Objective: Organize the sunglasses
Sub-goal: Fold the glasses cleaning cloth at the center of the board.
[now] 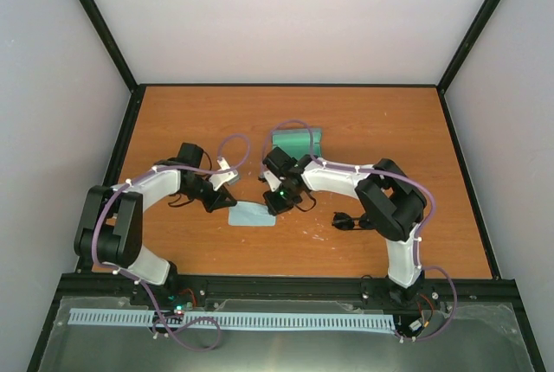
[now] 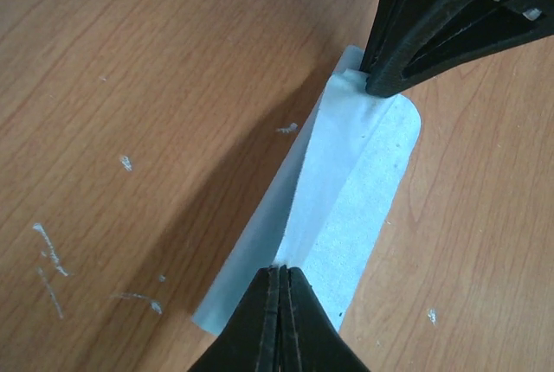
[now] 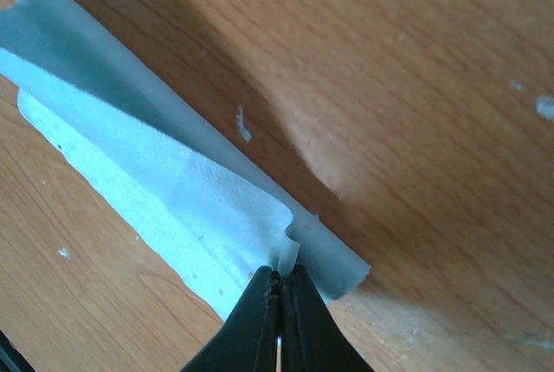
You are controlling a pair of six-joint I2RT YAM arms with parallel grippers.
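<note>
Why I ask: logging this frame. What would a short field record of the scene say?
left gripper: shut on one end of the cloth
right gripper: shut on the opposite end
cloth: pale blue, creased lengthwise between them
sunglasses: on the table, right of the cloth, untouched
case: green lining showing, beyond the grippers

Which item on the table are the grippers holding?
The pale blue cloth, pinched by left gripper and right gripper; case and sunglasses lie untouched.
</note>
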